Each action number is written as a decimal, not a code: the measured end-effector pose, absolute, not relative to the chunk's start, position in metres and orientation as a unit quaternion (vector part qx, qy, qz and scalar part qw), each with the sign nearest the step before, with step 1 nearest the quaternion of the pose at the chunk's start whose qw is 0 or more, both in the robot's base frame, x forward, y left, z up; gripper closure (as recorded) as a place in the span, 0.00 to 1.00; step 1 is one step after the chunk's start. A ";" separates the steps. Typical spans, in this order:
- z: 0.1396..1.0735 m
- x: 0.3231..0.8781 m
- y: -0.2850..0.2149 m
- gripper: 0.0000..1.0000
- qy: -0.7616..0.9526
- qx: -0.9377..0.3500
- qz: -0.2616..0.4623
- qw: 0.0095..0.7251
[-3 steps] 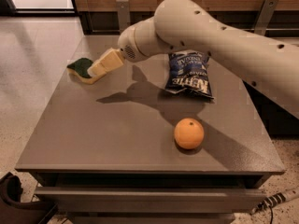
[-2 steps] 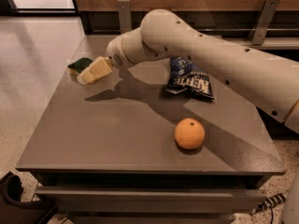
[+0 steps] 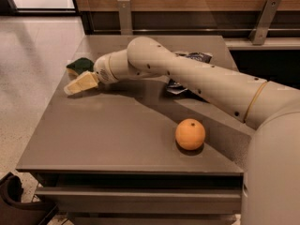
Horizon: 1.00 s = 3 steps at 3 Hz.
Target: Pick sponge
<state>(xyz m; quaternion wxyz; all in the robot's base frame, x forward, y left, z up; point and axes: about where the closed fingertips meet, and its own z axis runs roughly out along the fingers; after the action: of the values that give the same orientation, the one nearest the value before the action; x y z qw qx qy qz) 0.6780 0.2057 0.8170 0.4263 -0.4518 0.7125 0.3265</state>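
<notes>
Checked flat matte grey-brown rectangular tabletop, standing on pale speckled floor. Carried three items.

- Found small sponge with dark green top over pale yellow foam lying flat at far left, close to left edge.
- Found round orange fruit resting front right, well apart from sponge.
- Found crumpled dark blue snack bag lying toward back, mostly hidden behind beige robot arm.

Noted pale yellow gripper low over left edge, just in front of sponge. Couldn't tell whether touching sponge or tabletop. Showed arm shadow across middle of top.
</notes>
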 end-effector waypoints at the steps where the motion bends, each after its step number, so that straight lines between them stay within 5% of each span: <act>1: 0.821 0.675 0.206 0.34 0.712 -0.456 0.324 0.425; 3: 0.819 0.673 0.210 0.87 0.711 -0.458 0.326 0.423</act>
<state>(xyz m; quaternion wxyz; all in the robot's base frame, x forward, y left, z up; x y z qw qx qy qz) 0.6732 0.2101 0.8188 0.4227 -0.4583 0.7107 0.3260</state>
